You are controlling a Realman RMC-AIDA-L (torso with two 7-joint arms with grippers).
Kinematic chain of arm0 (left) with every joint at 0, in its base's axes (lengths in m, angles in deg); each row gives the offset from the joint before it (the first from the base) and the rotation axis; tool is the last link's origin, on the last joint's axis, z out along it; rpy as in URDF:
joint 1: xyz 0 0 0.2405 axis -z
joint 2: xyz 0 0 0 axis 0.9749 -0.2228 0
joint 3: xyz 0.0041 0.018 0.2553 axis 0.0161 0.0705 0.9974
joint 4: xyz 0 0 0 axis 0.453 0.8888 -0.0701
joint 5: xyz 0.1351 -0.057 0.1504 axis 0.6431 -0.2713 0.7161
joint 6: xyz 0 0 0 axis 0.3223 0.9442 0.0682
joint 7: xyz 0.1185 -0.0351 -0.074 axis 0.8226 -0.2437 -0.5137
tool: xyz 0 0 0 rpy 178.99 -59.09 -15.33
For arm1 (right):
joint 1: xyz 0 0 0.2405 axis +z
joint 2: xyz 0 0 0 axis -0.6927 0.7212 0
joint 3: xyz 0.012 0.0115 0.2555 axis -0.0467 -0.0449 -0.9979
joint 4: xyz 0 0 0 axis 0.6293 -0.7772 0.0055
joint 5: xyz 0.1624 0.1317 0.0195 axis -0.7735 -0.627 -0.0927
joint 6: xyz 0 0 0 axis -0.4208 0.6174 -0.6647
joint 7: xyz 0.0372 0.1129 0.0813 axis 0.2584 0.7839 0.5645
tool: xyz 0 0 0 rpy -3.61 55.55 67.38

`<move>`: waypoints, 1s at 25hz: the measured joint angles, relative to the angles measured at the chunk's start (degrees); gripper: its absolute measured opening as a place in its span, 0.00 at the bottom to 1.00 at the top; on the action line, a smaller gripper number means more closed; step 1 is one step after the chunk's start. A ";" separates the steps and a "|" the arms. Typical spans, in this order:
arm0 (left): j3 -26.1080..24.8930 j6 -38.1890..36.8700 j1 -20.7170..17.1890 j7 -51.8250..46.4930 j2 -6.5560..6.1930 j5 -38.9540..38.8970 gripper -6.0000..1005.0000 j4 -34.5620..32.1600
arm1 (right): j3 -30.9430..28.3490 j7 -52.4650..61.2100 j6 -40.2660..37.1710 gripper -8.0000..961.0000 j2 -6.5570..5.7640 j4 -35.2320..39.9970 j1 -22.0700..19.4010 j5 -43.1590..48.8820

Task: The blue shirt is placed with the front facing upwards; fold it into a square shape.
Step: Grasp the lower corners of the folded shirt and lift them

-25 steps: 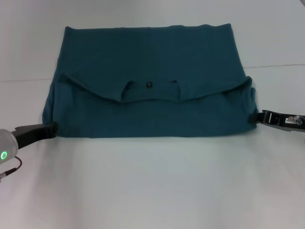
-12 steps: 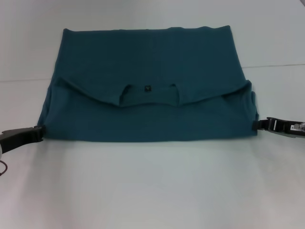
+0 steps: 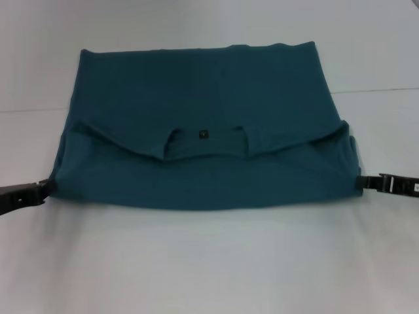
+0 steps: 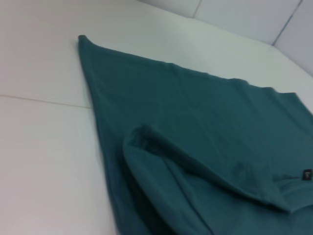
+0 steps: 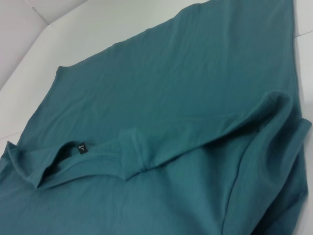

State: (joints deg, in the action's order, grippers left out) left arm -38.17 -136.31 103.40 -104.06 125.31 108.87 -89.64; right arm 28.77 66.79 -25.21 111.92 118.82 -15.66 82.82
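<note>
- The blue shirt [image 3: 200,131] fills the middle of my head view on the white table [image 3: 209,261], its top part folded down so the collar and neck label [image 3: 203,134] sit mid-frame.
- No print shows; only plain teal faces up.
- I judge it light, limp cotton: it will sag and crease wherever it is unsupported, and layers may slide apart if pulled unevenly.
- The best hold looks like the two outer corners of the near folded edge, pinching every layer together.
- My left gripper [image 3: 40,190] sits at the lower-left corner of the cloth, low and pointing inward.
- My right gripper [image 3: 370,181] mirrors it at the lower-right corner.
- Both touch the fabric edge, and both sets of jaws are closed on cloth.
</note>
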 joint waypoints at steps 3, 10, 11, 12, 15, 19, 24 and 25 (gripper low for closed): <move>-1.88 -4.10 -1.17 -0.08 -0.24 0.64 0.01 -1.39 | -0.21 -1.19 -3.12 0.02 -0.13 1.14 -1.49 -0.02; -6.17 -13.74 -2.80 -0.11 -0.37 4.19 0.01 -3.98 | -0.70 -4.15 -9.85 0.02 -0.48 2.21 -4.69 -0.02; -6.58 -14.68 -2.93 -0.11 -0.38 4.56 0.01 -4.28 | -0.84 -4.57 -10.69 0.02 -0.37 2.44 -5.09 -0.02; -7.38 -16.18 -3.10 -0.11 -0.42 5.19 0.01 -4.66 | -0.97 -5.02 -11.53 0.02 -0.21 2.73 -5.62 -0.02; -8.66 -20.10 -3.61 -0.08 -0.59 6.28 0.01 -5.49 | -1.14 -6.15 -13.48 0.02 -0.01 3.09 -6.90 -0.02; -9.31 -24.09 -4.19 -0.04 -0.70 7.79 0.01 -7.03 | -2.03 -8.04 -16.75 0.02 -0.06 3.11 -8.33 -0.02; -10.68 -27.93 -4.31 0.16 -0.70 8.81 0.01 -7.72 | -4.90 -9.44 -19.92 0.01 -0.39 3.20 -9.42 -0.02; -10.86 -28.18 -4.34 0.17 -0.70 8.88 0.01 -7.75 | -5.29 -9.60 -20.19 0.01 -0.45 3.21 -9.58 -0.02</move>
State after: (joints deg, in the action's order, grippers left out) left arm -49.03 -164.49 99.06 -103.90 124.61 117.74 -97.39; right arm 23.48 57.20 -45.40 111.47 122.02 -25.23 82.80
